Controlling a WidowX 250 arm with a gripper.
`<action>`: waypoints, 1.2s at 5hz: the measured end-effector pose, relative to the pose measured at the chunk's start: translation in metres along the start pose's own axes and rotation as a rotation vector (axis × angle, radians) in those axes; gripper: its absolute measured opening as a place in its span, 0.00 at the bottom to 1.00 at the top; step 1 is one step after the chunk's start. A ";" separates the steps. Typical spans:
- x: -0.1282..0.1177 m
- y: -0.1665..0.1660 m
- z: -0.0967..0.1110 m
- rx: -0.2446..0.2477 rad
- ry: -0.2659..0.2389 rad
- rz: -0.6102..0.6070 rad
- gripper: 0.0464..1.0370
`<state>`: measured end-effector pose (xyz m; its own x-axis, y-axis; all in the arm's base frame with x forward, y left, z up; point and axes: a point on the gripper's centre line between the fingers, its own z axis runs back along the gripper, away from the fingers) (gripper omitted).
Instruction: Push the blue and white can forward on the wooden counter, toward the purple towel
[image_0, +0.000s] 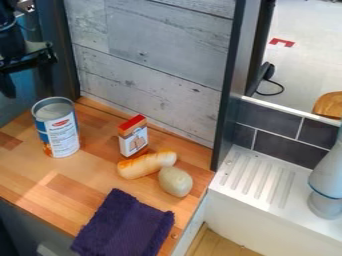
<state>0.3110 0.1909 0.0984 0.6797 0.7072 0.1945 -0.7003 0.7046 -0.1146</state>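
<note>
In front of the bread, ribbed purple cloth (123, 225).

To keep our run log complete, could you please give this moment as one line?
gripper: upper left, near can | wooden counter: can, small box, bread, potato, purple cloth | bread: beside potato

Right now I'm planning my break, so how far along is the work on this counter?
Done: nothing I can confirm; the can and box stand upright, the roll and potato lie close together, near the towel.
In hand: nothing that I can see; the gripper hangs near the can.
Left: probably any handling of these loose items.
</note>
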 end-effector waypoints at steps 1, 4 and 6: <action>0.015 -0.004 -0.012 0.023 -0.010 0.003 0.96; 0.041 -0.034 -0.029 0.075 -0.113 -0.108 0.96; 0.049 -0.039 -0.050 0.095 -0.143 -0.136 0.96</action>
<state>0.3828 0.2009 0.0633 0.7365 0.5855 0.3389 -0.6260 0.7797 0.0134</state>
